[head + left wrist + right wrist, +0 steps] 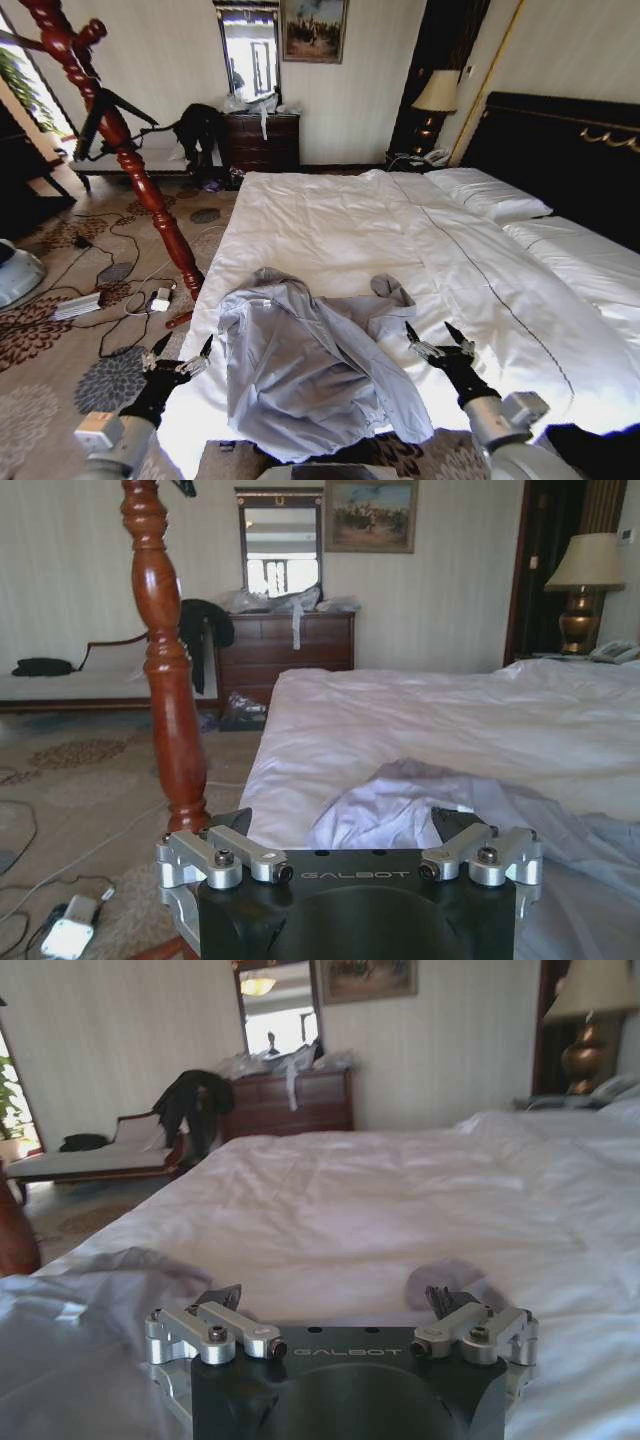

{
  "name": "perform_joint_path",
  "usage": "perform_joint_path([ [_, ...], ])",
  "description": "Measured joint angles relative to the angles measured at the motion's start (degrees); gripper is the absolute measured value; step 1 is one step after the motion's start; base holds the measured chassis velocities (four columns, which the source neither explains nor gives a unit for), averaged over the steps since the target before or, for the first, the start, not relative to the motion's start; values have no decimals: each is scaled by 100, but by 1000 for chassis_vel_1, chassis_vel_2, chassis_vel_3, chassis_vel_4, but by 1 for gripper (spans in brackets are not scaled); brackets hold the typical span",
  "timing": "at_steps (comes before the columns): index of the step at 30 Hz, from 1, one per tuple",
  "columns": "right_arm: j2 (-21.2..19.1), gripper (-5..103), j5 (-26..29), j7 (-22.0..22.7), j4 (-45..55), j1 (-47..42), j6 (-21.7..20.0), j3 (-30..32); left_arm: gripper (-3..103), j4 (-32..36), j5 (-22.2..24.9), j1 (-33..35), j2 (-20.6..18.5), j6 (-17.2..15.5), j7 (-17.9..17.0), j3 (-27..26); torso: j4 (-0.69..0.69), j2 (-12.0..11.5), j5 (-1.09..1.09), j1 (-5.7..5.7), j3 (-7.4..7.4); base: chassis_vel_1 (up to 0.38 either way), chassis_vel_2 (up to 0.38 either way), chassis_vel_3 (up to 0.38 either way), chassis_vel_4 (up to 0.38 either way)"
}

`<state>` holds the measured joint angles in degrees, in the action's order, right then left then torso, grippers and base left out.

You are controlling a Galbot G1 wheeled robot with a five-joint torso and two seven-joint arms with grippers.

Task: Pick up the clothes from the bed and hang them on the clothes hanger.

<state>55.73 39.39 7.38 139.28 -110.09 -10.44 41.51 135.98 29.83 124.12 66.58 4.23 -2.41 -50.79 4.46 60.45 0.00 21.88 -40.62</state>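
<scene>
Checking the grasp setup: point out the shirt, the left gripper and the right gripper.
shirt [300, 370], head view, on its back panel.
left gripper [182, 352], head view, midway between its open fingers.
right gripper [440, 335], head view, midway between its open fingers.

1. One shirt is being seen on one bed.
2. Two pillows are being counted.
3. Two grippers, left and right, are being shown, both with fingers spread.
4. One lamp is being seen.

Bed, white sheets; clothes crumpled flat at foot edge; pillows near headboard.
</scene>
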Motion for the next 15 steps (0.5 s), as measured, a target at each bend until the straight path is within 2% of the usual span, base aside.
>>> perform_joint_path([
  [1,-98,100,157,44,-6,76,-100,-74,100,-40,-7,73,67,83,23,-3,1,0,-1,0,0,0,0,0,0],
  [2,-298,100,744,154,-99,395,-463,-277,100,-117,-38,242,228,258,74,8,1,1,-1,0,0,0,0,0,0],
  [4,-442,100,1401,268,-294,876,-793,-488,100,-198,-113,420,415,459,116,44,0,0,2,0,0,0,0,0,0],
  [5,-442,100,1401,268,-294,876,-793,-488,100,-198,-113,420,415,459,116,44,0,0,2,0,0,0,0,0,0],
  [6,-489,100,1649,302,-389,1102,-888,-571,100,-226,-146,481,497,525,130,58,1,0,2,0,0,0,0,0,0],
  [7,-547,100,1970,358,-516,1428,-1006,-694,100,-260,-181,562,598,604,148,71,-2,0,2,0,0,0,0,0,0],
  [8,-651,100,2553,436,-737,2017,-1190,-967,100,-318,-217,701,735,715,162,87,-3,0,1,1,0,0,0,0,0],
  [9,-651,100,2553,436,-737,2017,-1190,-967,100,-318,-217,701,735,715,162,87,-3,0,1,1,0,0,0,0,0],
  [12,-682,100,3028,544,-1010,2730,-1328,-1518,100,-399,-342,784,957,800,176,139,0,0,0,0,0,0,0,0,0],
  [15,-602,100,3338,676,-1142,3074,-1422,-1880,100,-407,-409,794,1094,824,179,211,0,0,-1,0,0,0,0,0,0],
])
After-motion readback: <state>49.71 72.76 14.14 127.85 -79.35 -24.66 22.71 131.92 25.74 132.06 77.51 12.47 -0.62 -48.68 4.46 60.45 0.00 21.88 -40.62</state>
